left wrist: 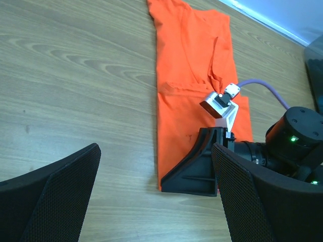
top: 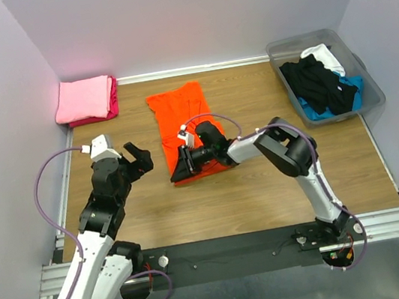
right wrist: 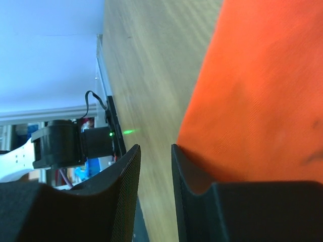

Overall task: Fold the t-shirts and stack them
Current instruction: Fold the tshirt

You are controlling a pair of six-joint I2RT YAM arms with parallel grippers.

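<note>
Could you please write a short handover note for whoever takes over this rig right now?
Left gripper: open and empty, above bare table left of the orange t-shirt.
Right gripper: low at the orange t-shirt's near left corner, jaws almost closed. I cannot tell whether cloth is pinched.
Done: pink t-shirt folded on top of the magenta t-shirt in the far left corner. The orange one is partly folded into a narrow strip at centre.
Left: finish and stack the orange one, then the black t-shirt, white t-shirt and blue t-shirt in the grey bin.
</note>
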